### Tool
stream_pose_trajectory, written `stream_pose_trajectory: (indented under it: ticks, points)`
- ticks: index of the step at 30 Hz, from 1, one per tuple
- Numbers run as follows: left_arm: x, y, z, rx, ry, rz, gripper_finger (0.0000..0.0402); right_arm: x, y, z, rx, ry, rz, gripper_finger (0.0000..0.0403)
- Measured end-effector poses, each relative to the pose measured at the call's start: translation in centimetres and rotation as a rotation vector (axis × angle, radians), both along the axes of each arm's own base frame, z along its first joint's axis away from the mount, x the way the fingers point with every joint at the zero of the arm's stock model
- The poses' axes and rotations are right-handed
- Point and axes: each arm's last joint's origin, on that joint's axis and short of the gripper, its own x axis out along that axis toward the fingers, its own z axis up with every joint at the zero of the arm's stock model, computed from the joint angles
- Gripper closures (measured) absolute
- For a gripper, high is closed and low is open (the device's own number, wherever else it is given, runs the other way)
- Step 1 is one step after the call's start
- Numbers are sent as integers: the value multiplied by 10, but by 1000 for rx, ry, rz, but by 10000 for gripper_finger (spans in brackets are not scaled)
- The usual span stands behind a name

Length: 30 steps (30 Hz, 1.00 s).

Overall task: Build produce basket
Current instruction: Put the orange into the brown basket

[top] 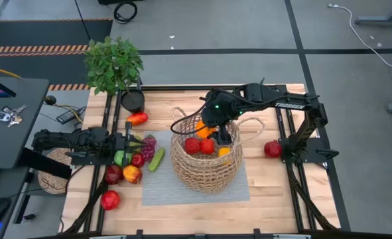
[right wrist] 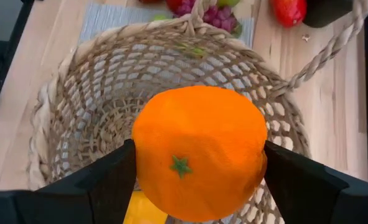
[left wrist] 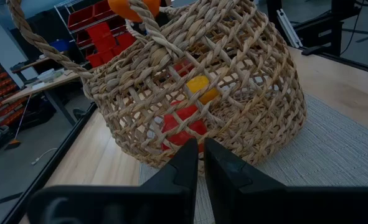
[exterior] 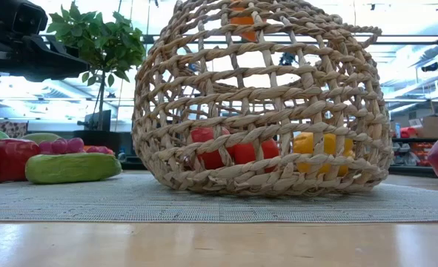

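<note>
The tan wicker basket [top: 205,158] stands on a grey mat [top: 182,189] at mid-table, its mouth up. Red apples [top: 199,146] and a yellow bell pepper lie inside it. My right gripper [right wrist: 199,168] hangs over the basket's mouth [right wrist: 171,37], shut on an orange [right wrist: 199,152]. The orange also shows at the top of the low view [exterior: 242,18]. My left gripper [left wrist: 200,149] is shut and empty at the table's left, by the loose produce. That produce is a pepper [top: 137,119], grapes [top: 148,145], a cucumber [top: 156,159] and apples [top: 113,174]. My right gripper pinches the orange between its two fingers [right wrist: 112,177], one on each of its opposite sides [right wrist: 143,168]. The fingers come from above, pointing down into the basket. The orange is lifted clear over the basket's opening, its green stem mark [right wrist: 180,165] toward the wrist.
A black pot [top: 132,99] with a leafy plant [top: 114,63] stands at the far left. One red pomegranate [top: 272,149] lies at the right by the arm's frame. Another red fruit [top: 110,199] lies near the front left. Bare wood shows in front of the mat.
</note>
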Motion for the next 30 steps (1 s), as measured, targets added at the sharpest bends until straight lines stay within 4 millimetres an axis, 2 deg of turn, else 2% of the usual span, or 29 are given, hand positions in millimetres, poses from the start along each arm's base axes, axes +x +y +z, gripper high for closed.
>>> stream_pose_trajectory:
  ticks: [6, 12, 16, 21, 30]
  points:
    - [0, 0, 0, 0, 0, 0, 373, 13, 2, -28, 67, -26, 49, 78]
    - [0, 0, 0, 0, 0, 0, 370, 24, 3, -78, 113, -36, 90, 78]
    - [0, 0, 0, 0, 0, 0, 366, 22, 3, -105, 102, 5, 73, 78]
    - [0, 0, 0, 0, 0, 0, 367, 18, -2, -116, 6, 56, -6, 78]
    - [0, 0, 0, 0, 0, 0, 369, 21, -1, -112, 57, 18, 37, 78]
